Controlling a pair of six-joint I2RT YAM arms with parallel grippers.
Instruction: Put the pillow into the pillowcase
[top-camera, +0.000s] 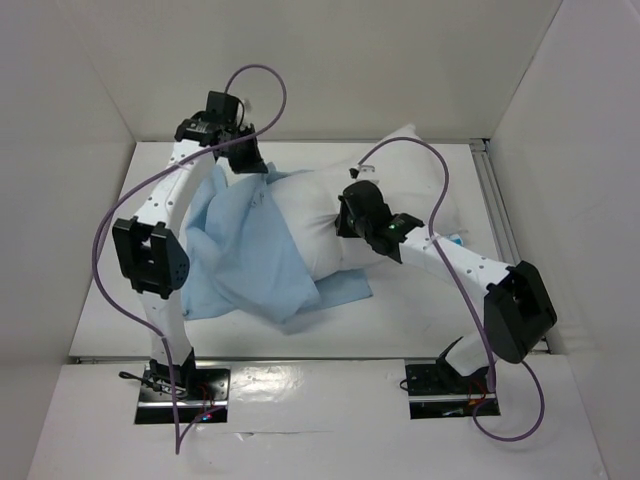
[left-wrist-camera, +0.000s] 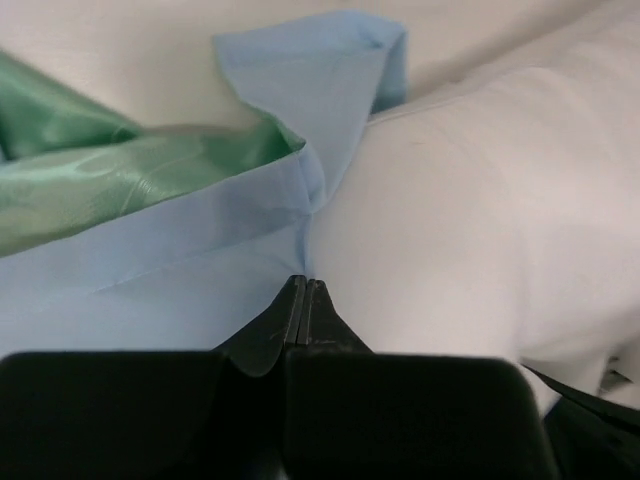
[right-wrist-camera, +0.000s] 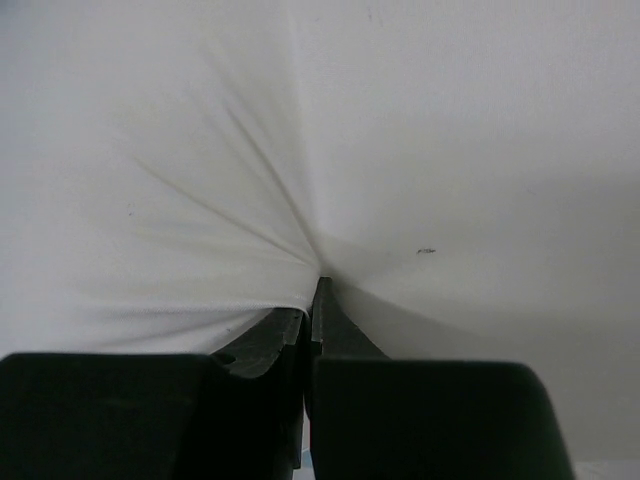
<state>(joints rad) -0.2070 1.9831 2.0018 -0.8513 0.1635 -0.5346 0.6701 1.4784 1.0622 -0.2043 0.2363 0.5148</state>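
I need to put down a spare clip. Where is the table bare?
Bare white table runs in a strip between the wrinkled pale blue pillowcase and the near edge, and in a narrower strip behind the plump white pillow. The middle is crowded by both, plus the left gripper and right gripper.

The pillow (top-camera: 320, 205) lies on the surface (top-camera: 400, 315), right of centre. The pillowcase (top-camera: 250, 255) spreads to its left, overlapping the pillow's left end. The left tool (top-camera: 245, 160) meets their far junction. The right tool (top-camera: 350, 220) is on the pillow's middle.
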